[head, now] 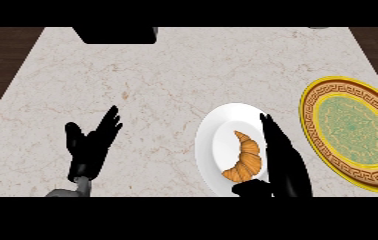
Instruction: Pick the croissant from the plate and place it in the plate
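counter [148, 74]: veined marble, matt | white plate [214, 129]: smooth | croissant [247, 159]: ridged golden crust

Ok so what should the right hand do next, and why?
Probably curl the right hand round the croissant. The hand lies open over the white plate, fingers straight along the croissant's right side, thumb near its lower end, nothing held yet. The patterned plate waits to the right. The left hand rests open at lower left.
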